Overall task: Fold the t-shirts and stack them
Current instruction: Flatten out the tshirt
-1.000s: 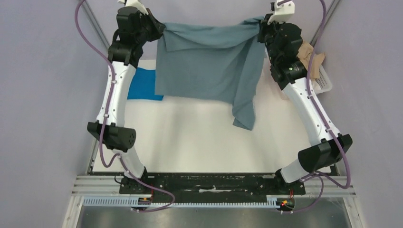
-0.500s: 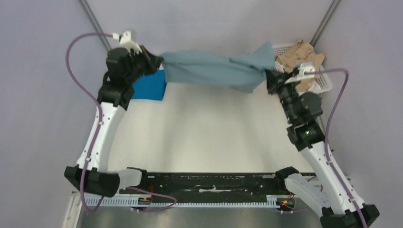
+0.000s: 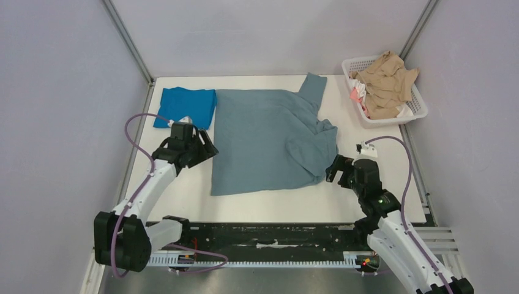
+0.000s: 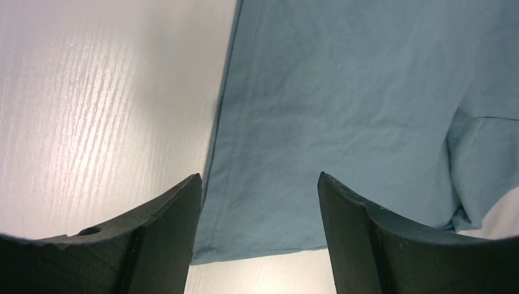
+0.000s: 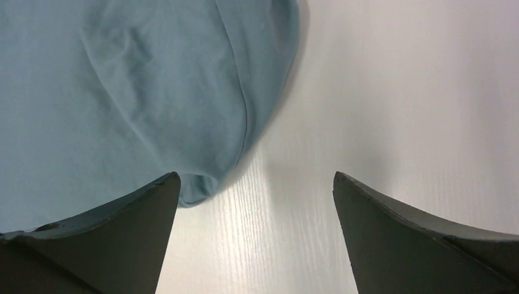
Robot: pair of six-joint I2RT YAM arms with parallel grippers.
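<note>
Nearest the arm bases, the right hand (image 3: 335,170) is hovering just off the near right corner of the grey-blue shirt (image 3: 269,141). Its fingers are spread wide and gripping nothing; in its wrist view (image 5: 255,174) the rounded, doubled-over edge of the cloth (image 5: 122,92) is lying under the left finger, with bare bench under the rest. A little farther out, the left hand (image 3: 199,149) is also standing spread and empty (image 4: 258,177), hanging over the shirt's left side seam (image 4: 343,110) close to the near hem.

The grey-blue shirt is lying in the middle of the bench (image 3: 275,205), mostly flat. Its right side is bunching, though: a flap is lying folded over the body there, and one sleeve is pointing away toward the far right. Beyond it at the far left, the cobalt shirt (image 3: 183,104) is sitting already folded, just beside the grey one's far left corner. At the far right a basket (image 3: 422,110) is holding tan clothes (image 3: 385,76).

Judging from this, the spreading looks unfinished and the folding not yet begun. The main risk is that bunched right side — folding over it would probably trap the lump and leave a crooked packet. A pinch there could also be catching only the top layer, so the layer beneath would drag. If the two hands lift unevenly, the cloth could skew — or slide into the cobalt shirt and disturb its fold.
</note>
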